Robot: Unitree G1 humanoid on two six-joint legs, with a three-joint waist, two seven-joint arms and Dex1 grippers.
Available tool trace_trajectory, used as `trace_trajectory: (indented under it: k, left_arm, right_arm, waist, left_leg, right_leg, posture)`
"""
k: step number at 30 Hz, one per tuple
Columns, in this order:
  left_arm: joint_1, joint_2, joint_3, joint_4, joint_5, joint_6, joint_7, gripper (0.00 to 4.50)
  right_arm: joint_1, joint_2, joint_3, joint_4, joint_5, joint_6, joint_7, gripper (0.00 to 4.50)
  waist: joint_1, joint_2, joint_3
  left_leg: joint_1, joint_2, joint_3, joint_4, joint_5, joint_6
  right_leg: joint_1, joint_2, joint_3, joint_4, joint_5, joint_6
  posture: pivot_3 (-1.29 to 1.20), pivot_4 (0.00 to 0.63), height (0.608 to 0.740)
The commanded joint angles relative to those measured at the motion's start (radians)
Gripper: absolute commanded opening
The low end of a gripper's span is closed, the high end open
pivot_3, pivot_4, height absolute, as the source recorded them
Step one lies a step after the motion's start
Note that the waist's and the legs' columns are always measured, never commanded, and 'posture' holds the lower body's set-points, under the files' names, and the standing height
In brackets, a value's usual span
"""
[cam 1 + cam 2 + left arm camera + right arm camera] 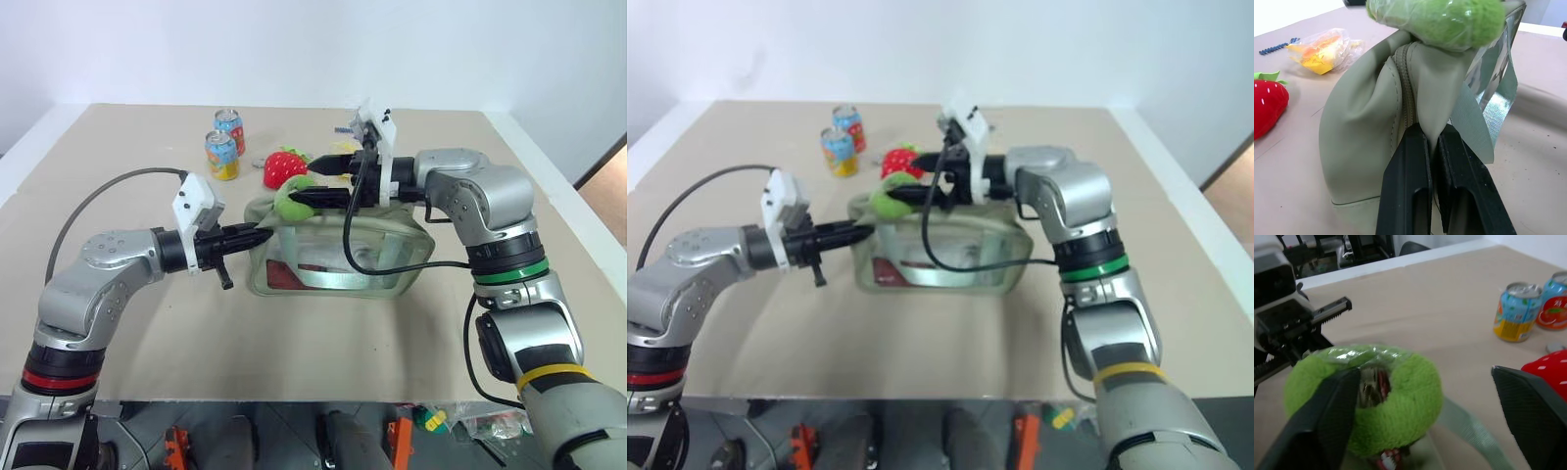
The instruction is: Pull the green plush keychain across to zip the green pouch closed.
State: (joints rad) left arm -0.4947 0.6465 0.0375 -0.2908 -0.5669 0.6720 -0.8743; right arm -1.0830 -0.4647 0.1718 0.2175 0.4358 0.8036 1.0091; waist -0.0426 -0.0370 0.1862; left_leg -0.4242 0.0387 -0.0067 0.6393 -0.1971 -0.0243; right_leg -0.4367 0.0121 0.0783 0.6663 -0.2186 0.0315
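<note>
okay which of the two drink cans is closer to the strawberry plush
The nearer can, blue over yellow, stands closer to the strawberry plush; the other can stands behind it, farther back.

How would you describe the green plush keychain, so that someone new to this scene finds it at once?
Find the green pouch, the biggest thing on the table. At its top end nearest the cans sits the green plush keychain, between the right gripper fingers. It is small, fuzzy and lime-green; the nearby strawberry plush is red.
</note>
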Motion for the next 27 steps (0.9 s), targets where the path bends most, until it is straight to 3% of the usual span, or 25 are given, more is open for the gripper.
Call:
trace_trajectory:
  k: [1, 9, 27]
  left_arm:
    - [0.002, -0.004, -0.016, -0.013, 0.006, -0.011, 0.001, 0.00]
    - [-0.014, -0.012, -0.026, 0.003, 0.018, -0.018, -0.002, 0.00]
    - [-0.086, -0.113, -0.031, 0.047, 0.039, -0.033, 0.093, 0.00]
  right_arm:
    - [0.000, -0.008, -0.006, -0.036, 0.005, 0.017, 0.020, 2.69]
    - [0.003, -0.020, -0.029, -0.035, 0.005, -0.001, 0.048, 0.03]
    - [0.033, -0.161, -0.213, -0.110, 0.035, -0.288, 0.110, 0.03]
  waist:
    - [0.000, 0.000, 0.000]
    - [0.000, 0.000, 0.000]
    - [-0.001, 0.000, 0.000]
  left_leg:
    - [0.000, 0.000, 0.000, 0.000, 0.000, 0.000]
    - [0.000, 0.000, 0.000, 0.000, 0.000, 0.000]
    - [-0.001, -0.001, 0.000, 0.000, 0.000, 0.000]
  right_leg:
    - [0.000, 0.000, 0.000, 0.000, 0.000, 0.000]
    - [0.000, 0.000, 0.000, 0.000, 0.000, 0.000]
    - [0.000, 0.000, 0.000, 0.000, 0.001, 0.001]
  posture:
    - [0.00, 0.150, 0.740]
    - [0.00, 0.150, 0.740]
    - [0.00, 0.150, 0.740]
